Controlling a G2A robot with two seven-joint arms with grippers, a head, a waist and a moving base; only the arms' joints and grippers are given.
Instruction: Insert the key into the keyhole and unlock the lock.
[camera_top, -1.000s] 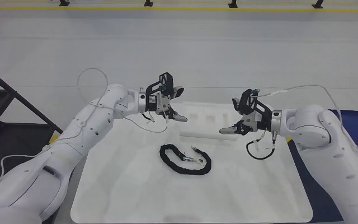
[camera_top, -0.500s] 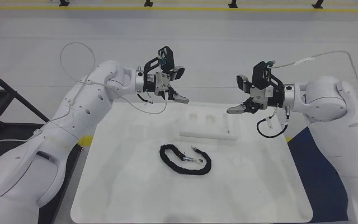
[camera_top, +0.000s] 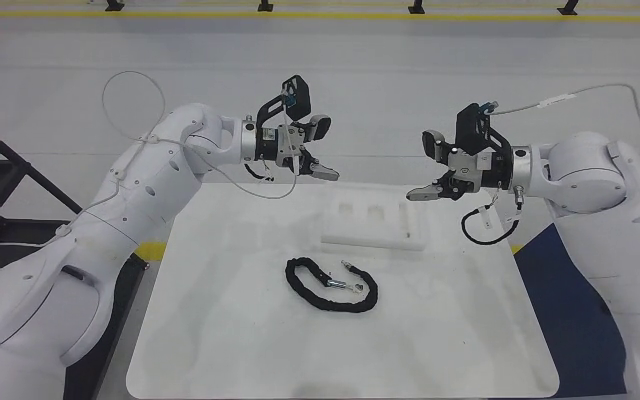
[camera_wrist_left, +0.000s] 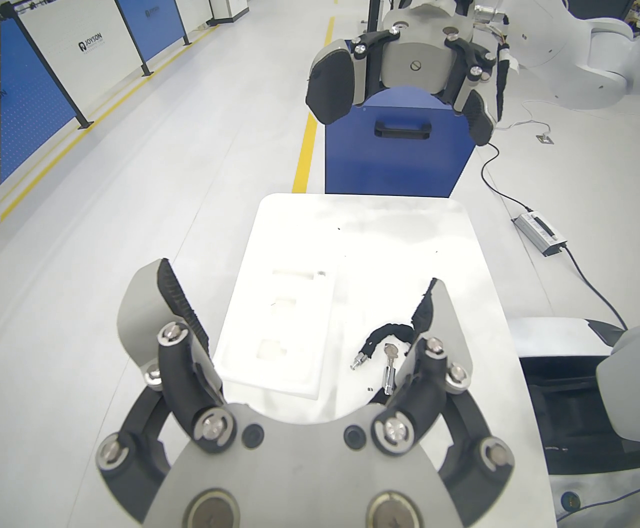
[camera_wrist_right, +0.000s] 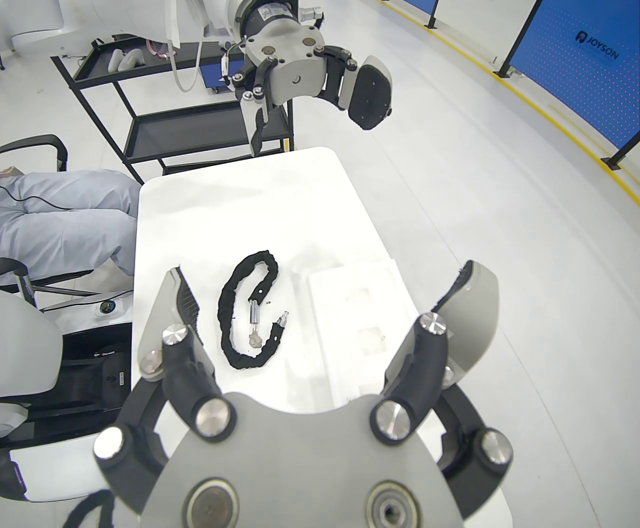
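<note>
top view of a white, round-cornered counter (camera_top: 230, 330) with two arms held above its far edge. the left hand (camera_top: 322, 150) hangs over the far left corner, its two padded fingers spread wide and holding nothing. the right hand (camera_top: 424, 168) faces it from over the far right corner, likewise spread and empty. the two hands are well apart.

a black fabric-sleeved chain lock (camera_top: 330, 285) lies near the middle of the counter, curled into an open loop, its two ends near each other but not joined. one end carries a short silver metal barrel (camera_wrist_right: 254, 314); the other ends in a small silver pin (camera_wrist_right: 283, 318). a small silver key (camera_wrist_right: 255, 341) lies in line with the barrel, touching its end; it appears to be seated in the keyhole, though the joint is too small to confirm.

a flat white foam tray (camera_top: 372, 225) with shallow rectangular recesses rests on the counter, just beyond the chain, between the two hands and below them.
</note>
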